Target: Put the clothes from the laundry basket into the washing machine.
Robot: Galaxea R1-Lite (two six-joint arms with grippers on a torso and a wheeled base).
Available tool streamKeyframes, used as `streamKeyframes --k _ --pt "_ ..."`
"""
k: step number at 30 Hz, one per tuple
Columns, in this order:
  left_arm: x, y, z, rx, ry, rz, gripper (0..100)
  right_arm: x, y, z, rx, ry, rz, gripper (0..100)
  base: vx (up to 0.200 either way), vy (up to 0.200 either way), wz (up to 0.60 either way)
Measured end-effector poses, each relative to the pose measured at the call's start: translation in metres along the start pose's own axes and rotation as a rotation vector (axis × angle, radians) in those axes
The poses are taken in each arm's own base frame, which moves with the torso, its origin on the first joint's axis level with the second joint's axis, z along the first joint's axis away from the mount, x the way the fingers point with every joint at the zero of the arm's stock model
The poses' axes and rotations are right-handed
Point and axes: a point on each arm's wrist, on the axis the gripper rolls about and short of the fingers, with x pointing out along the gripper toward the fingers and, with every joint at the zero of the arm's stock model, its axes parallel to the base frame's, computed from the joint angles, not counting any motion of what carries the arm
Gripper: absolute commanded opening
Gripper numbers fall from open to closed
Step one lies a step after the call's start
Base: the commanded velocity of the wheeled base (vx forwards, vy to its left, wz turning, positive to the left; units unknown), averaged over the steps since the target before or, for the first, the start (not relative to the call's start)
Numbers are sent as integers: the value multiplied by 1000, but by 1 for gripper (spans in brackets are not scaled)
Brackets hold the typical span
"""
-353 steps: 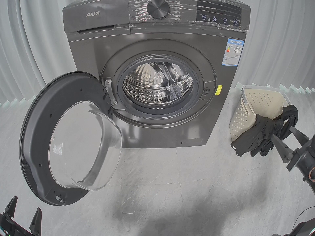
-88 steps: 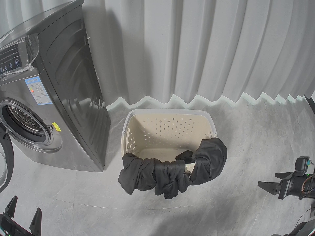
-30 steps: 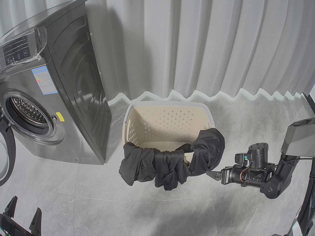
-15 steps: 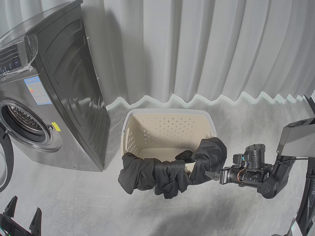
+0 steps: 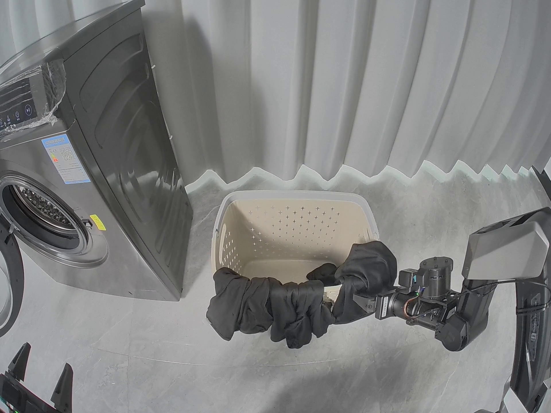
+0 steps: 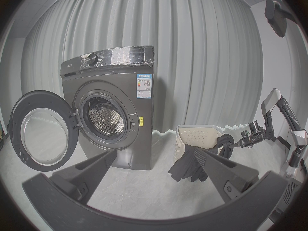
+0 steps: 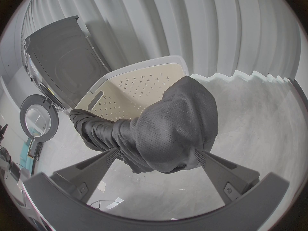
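Black garment draped over the near rim of the laundry basket, which stood on the floor beside the washing machine, on its right; the machine's door hung open. Right gripper: fingers spread, one either side of the garment's right-hand bulge. Left gripper: raised, well apart from the basket, fingers spread, holding nothing.

Our right arm is bent, reaching down at a slant to the garment, with the right claw spread wide at its tip. Our left claw is held up at our near left, fingers apart and pointing forward and slightly downward.
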Motion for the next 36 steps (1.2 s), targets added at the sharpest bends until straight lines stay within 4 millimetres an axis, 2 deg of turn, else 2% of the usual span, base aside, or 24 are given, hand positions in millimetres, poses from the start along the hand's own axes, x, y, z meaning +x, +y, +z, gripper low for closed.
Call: streamKeyframes --k 8,9,25,30,36 --pt "0 0 0 0 0 0 100 8 -1 1 -1 -14 0 100 0 0 0" --pt "0 0 0 0 0 0 100 9 -1 1 -1 -15 0 0 0 0 0" --pt "0 0 0 0 0 0 100 5 1 -1 -5 -32 9 0 0 0 0" --pt "0 0 0 0 0 0 100 -2 3 -1 -10 -49 17 0 0 0 0" --pt "0 0 0 0 0 0 100 -21 10 -2 -19 -53 36 0 0 0 0"
